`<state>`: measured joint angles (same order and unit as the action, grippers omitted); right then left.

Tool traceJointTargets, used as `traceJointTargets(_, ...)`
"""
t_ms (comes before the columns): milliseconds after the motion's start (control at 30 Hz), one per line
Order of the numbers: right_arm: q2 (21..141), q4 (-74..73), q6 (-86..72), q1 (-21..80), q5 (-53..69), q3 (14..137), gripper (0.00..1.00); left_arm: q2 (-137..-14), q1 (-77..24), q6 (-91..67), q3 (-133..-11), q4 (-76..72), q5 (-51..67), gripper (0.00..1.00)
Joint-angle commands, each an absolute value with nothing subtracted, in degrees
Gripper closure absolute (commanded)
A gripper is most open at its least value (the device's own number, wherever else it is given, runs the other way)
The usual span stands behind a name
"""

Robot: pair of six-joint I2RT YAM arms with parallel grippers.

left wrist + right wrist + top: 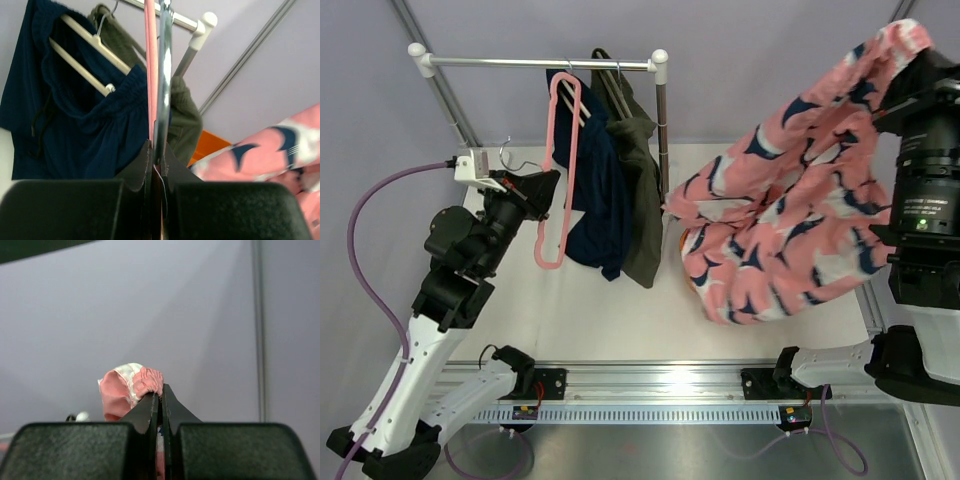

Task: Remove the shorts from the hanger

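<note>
The pink shorts with navy and white blotches (785,200) hang off the hanger, held high at the right by my right gripper (908,48). In the right wrist view that gripper (161,392) is shut on their gathered waistband (135,387). The empty pink hanger (563,130) is held clear of the rack rail. My left gripper (546,186) is shut on its side, and in the left wrist view (157,150) the hanger's bar (151,75) runs up from between the jaws. The navy shorts (598,200) and the olive shorts (642,200) hang on the rail beside it.
The white rack rail (520,62) spans the back, with a dark post (664,130) at its right end. White hangers (85,55) carry the navy shorts. An orange object (212,145) lies behind the olive shorts. A metal track (650,380) runs along the near edge.
</note>
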<state>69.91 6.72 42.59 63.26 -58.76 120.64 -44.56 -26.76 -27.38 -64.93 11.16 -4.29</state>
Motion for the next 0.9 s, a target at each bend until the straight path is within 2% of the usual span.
traceJointTargets(0,72.59,19.08,53.0,58.3,-54.24,123.65,1.0,-44.03,-26.89,-26.54,-64.16,9.58,-2.37,1.0)
traceJointTargets(100,75.14,14.34,48.71,53.89,-51.6,125.76,1.0,-43.77,-26.89,-26.54,-63.64,9.84,-1.85,1.0)
traceJointTargets(233,80.66,0.07,35.89,40.57,-46.6,128.04,1.0,-42.89,-26.89,-26.72,-62.58,9.84,-1.58,1.0)
traceJointTargets(367,89.19,-14.74,19.97,30.69,-39.91,140.58,1.0,-42.89,-26.89,-26.63,-62.4,10.9,-0.88,1.0)
traceJointTargets(567,100.37,-24.95,13.81,27.42,-35.69,155.29,1.0,-42.63,-26.89,-26.19,-61.79,11.51,-0.79,1.0)
traceJointTargets(867,94.58,-25.75,8.97,27.33,-35.24,148.72,1.0,-43.5,-26.89,-26.1,-60.91,11.25,-0.35,1.0)
